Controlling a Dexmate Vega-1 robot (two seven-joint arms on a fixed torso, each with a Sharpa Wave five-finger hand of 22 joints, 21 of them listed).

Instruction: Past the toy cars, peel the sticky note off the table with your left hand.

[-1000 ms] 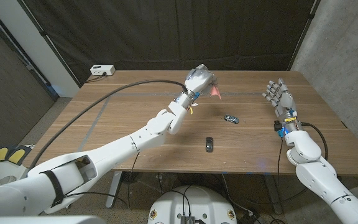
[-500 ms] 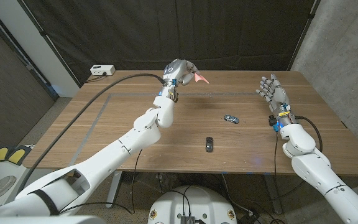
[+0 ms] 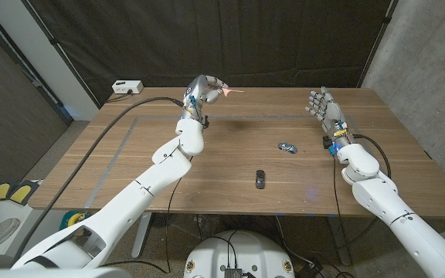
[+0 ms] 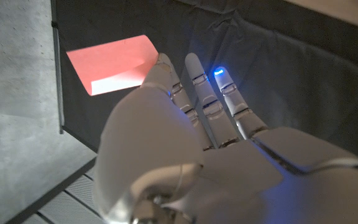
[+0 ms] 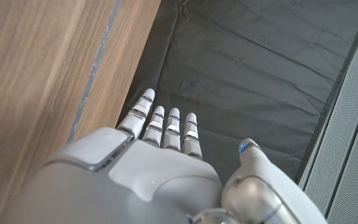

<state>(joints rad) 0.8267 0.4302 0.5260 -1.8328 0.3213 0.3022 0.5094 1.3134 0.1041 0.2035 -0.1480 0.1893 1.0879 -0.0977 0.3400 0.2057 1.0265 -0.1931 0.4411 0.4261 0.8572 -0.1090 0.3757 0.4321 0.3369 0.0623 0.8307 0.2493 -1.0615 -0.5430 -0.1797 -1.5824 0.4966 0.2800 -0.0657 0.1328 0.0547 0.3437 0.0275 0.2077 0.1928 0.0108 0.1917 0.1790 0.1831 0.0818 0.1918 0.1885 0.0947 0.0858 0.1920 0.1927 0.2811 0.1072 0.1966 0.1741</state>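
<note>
Item: sticky note [image 3: 229,92], pink, pinched in my left hand [image 3: 202,89], raised clear of the desk [image 3: 207,166] at upper centre of the head frame. Right hand [image 3: 323,108]: fingers spread, holding nothing, upright at right. Two toy cars [image 3: 287,147] [image 3: 260,178] on the desk, centre-right, apart.

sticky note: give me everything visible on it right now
The sticky note is a pink-red paper square, plain, with no writing visible. It is off the table, held up in the air by the left robot hand, whose fingertips pinch it at one edge so that most of the sheet sticks out free. In the head view it shows almost edge-on as a thin pink sliver above the wooden table's far side. It looks bent along one edge, not crumpled, and nothing else touches it.
</note>
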